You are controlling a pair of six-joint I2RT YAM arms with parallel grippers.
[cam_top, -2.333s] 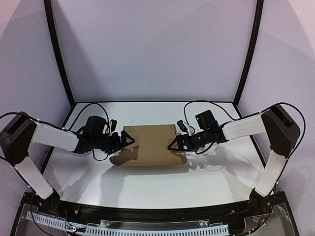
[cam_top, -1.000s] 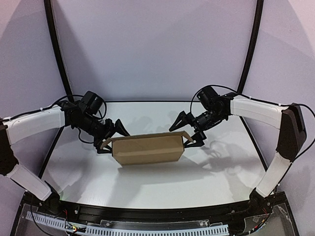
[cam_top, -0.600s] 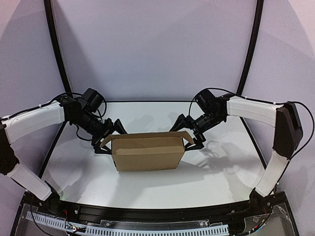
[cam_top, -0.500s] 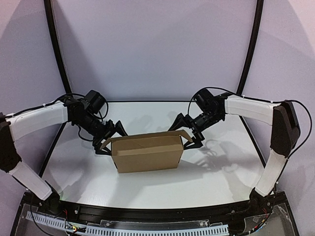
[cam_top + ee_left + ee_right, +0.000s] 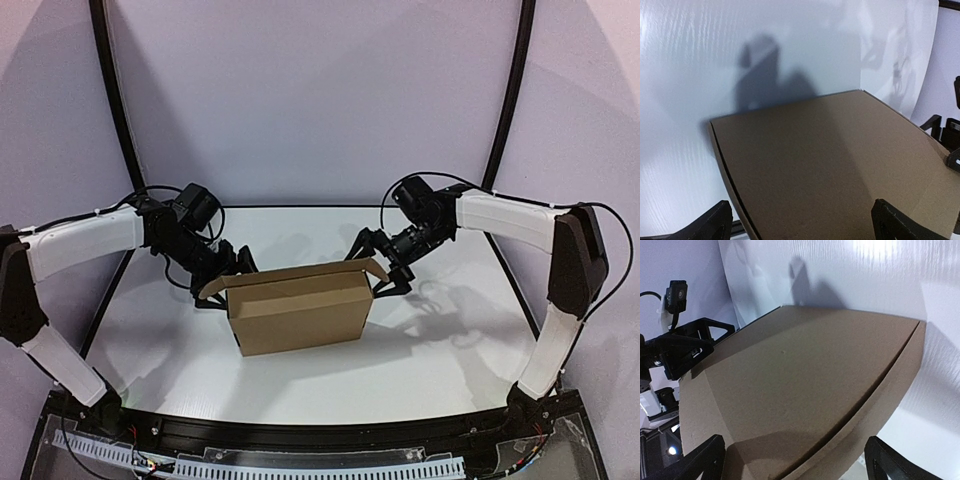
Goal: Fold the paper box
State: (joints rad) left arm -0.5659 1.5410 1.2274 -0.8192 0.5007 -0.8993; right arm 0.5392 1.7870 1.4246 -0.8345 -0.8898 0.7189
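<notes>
The paper box stands up on its long side in the middle of the white table. Its big brown face looks to the near side. A flap sticks out at each top end.

The left gripper is at the left end of the box. Its fingers are spread wide, with the box between them.

The right gripper is at the right end. Its fingers are spread wide too, one on each side of the box.
</notes>
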